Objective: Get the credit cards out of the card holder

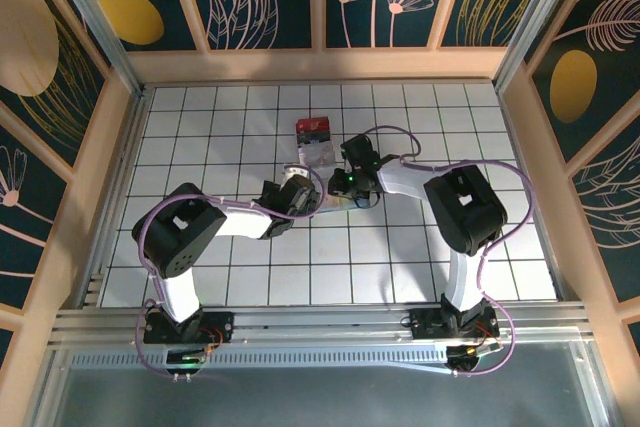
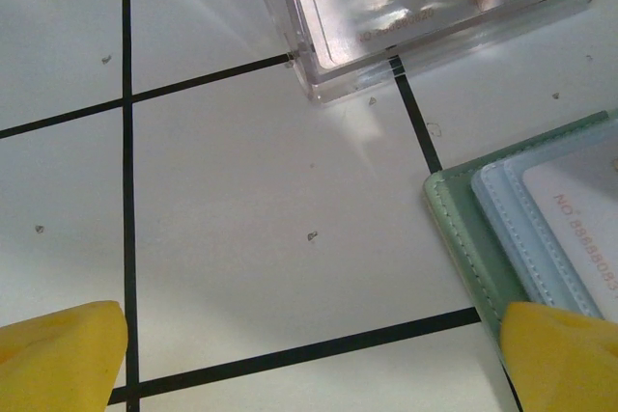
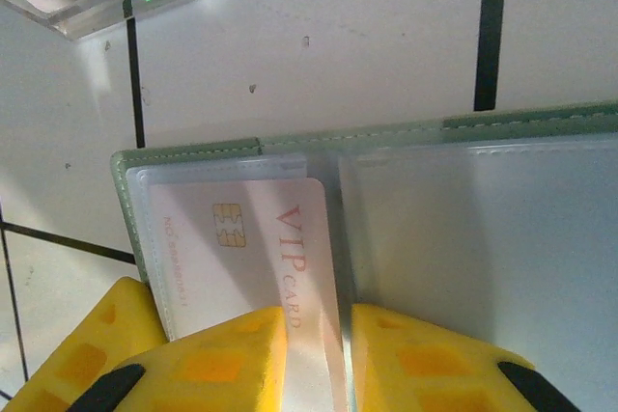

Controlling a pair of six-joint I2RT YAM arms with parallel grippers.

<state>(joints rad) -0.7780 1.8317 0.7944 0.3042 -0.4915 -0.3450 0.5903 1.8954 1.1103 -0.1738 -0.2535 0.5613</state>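
Observation:
The card holder (image 3: 425,132) lies open on the white tiles, pale green with clear sleeves inside. A white-pinkish credit card (image 3: 241,238) marked VIP CARD sticks partly out of its left sleeve. My right gripper (image 3: 319,359) has its yellow fingers part open on either side of that card's right edge. My left gripper (image 2: 309,364) stands wide open just left of the holder's green corner (image 2: 463,238), with only bare tile between its fingertips. In the top view both grippers, left (image 1: 303,192) and right (image 1: 342,184), meet at mid-table and hide most of the holder.
A clear plastic box (image 2: 425,16) with a chip card inside stands just beyond the holder; it is the box with the red top (image 1: 313,139). Wooden walls (image 1: 120,147) fence the tiled table on three sides.

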